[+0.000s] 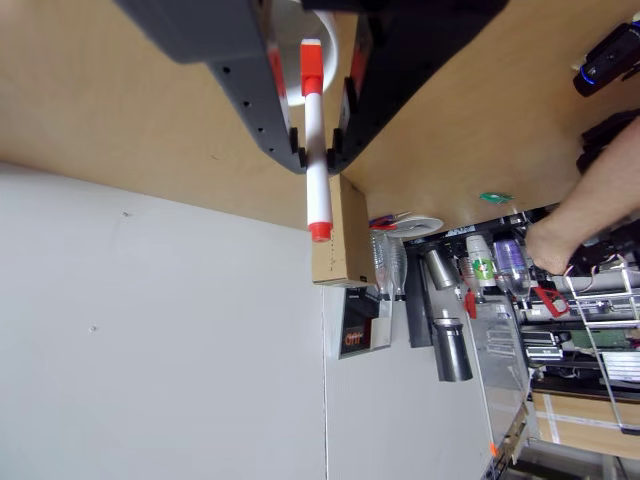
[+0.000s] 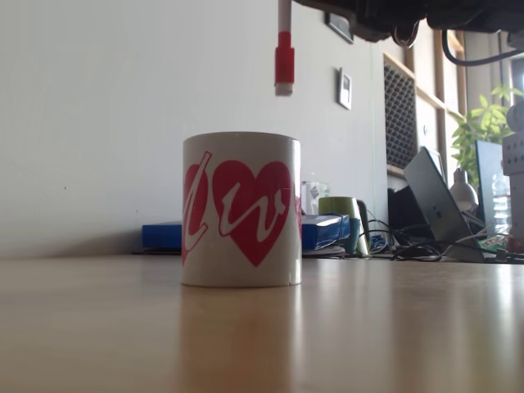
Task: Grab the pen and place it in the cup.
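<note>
Cup [image 2: 241,211]: white mug w/ pink heart, upright on wooden table [image 2: 368,327], centre-left.
Pen [image 2: 284,49]: hangs vertical above cup, red cap down, clear of rim.
Arm: dark parts at top edge, right of pen.
Background: blue box [image 2: 323,231], green mug [image 2: 341,213], laptop [image 2: 438,201], plant [image 2: 483,123].

Soft even daylight, no harsh shadows; faint sheen on tabletop [image 2: 393,327], near foreground w/ slight blur.
</note>
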